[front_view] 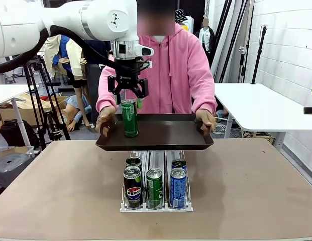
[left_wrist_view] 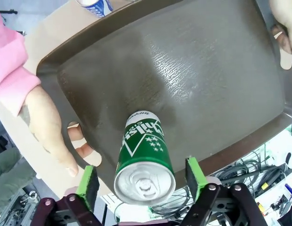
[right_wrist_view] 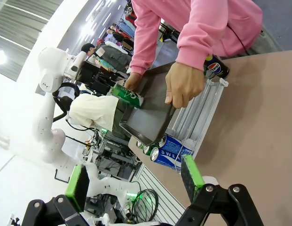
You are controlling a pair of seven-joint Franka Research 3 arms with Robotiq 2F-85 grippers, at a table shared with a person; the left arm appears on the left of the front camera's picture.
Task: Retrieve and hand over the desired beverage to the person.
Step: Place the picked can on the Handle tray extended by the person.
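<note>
Can (front_view: 129, 118): upright on tray (front_view: 166, 136), toward its left end.
Left gripper (left_wrist_view: 141, 181): fingers apart, flanking can top; lift straight up, no nudging.
Right gripper (right_wrist_view: 134, 181): fingers apart, empty, well apart from tray.

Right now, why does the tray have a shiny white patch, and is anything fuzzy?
Left wrist view: light glares off the bumpy tray, and the green can looks stretched, its top oversized, by the wide lens. Front view: things look sharp and evenly lit. Right wrist view: the left side is washed out white, and the scene sits tilted.
</note>
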